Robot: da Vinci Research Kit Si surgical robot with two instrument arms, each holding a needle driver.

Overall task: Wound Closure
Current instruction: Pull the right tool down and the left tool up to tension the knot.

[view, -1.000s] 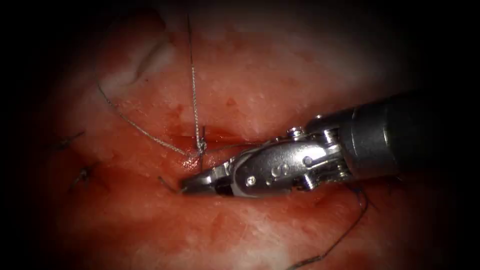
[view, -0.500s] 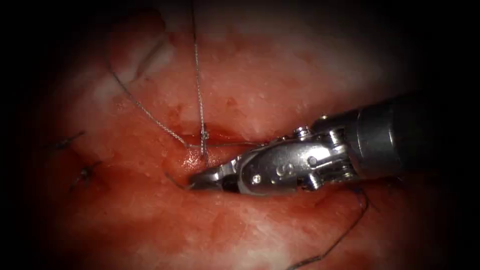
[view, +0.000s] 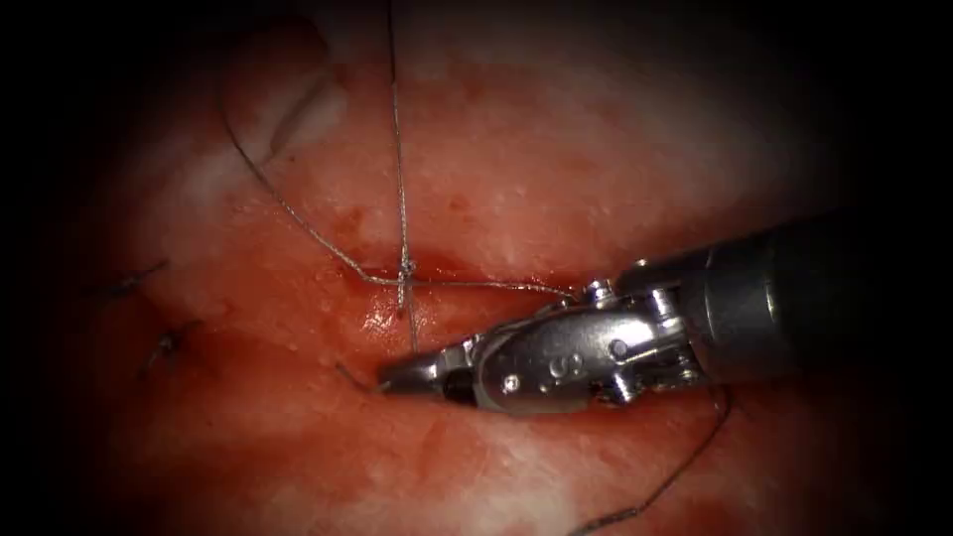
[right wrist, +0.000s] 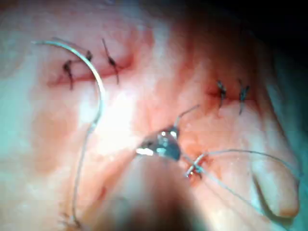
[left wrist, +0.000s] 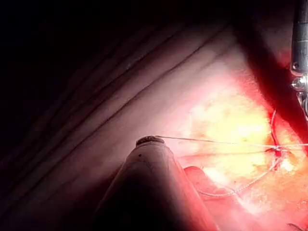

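Note:
My right tool (view: 395, 379) comes in from the right and lies low over the cut (view: 467, 273), its jaws shut on a short thread tail (view: 349, 376). A knot (view: 405, 268) sits on the cut just above the tip. From it, thread (view: 397, 149) runs taut upward, another strand curves up to the left, and a third leads right. My left tool (left wrist: 150, 141) is shut on the taut strand, which stretches to the knot (left wrist: 278, 152). The curved needle (right wrist: 97, 82) lies free on the tissue, held by neither tool. The right jaws (right wrist: 162, 144) grip the tail beside the knot (right wrist: 195, 168).
Finished stitches with cut ends (view: 167, 343) lie left of the knot. A pair of stitches (right wrist: 231, 91) and a group of three show in the right wrist view. Dark thread (view: 685, 465) trails under the right tool's shaft. Red fluid wets the tissue (view: 556, 149) around the cut.
The right tool has drawn back to the right with the tail. The upward strand has straightened, and the knot has risen slightly and drawn tighter.

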